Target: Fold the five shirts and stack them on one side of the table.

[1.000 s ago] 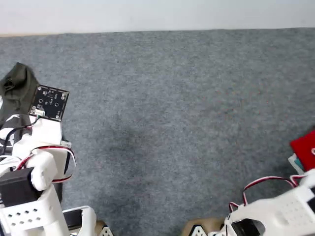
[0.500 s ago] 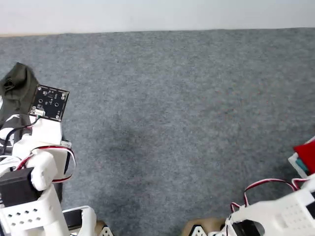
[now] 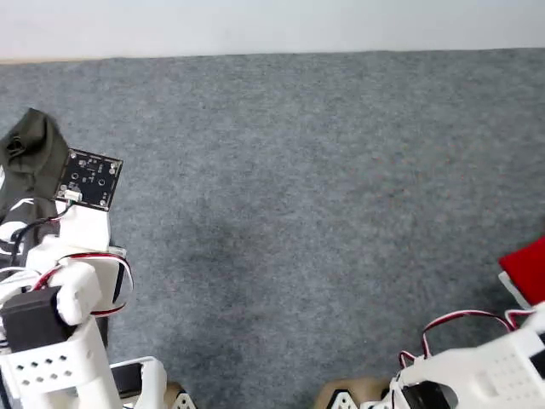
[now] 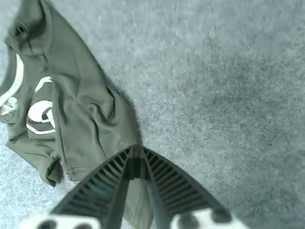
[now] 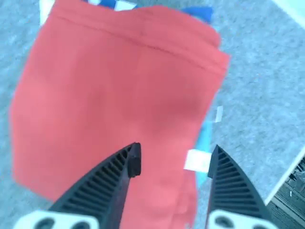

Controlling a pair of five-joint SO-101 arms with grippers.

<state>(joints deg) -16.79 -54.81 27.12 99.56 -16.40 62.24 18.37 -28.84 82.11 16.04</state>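
A crumpled dark olive shirt (image 3: pixel 30 153) with white print lies at the table's left edge. My left gripper (image 4: pixel 137 160) is shut, its tip over the near hem of that olive shirt (image 4: pixel 71 109); whether it pinches cloth is unclear. At the right edge sits a folded red shirt (image 3: pixel 528 268). In the right wrist view the red shirt (image 5: pixel 109 95) tops a stack, with light blue cloth (image 5: pixel 204 138) poking out beneath. My right gripper (image 5: pixel 175 157) stands open just above the stack, with nothing between its fingers.
The grey carpeted table (image 3: pixel 298 187) stretches wide between the two arms. The left arm (image 3: pixel 68 281) stands at the lower left, the right arm (image 3: pixel 485 371) at the lower right. The table's edge (image 5: pixel 286 181) runs close beside the stack.
The right arm has moved a little, and the red shirt still shows at the right border. The left arm shifted slightly.
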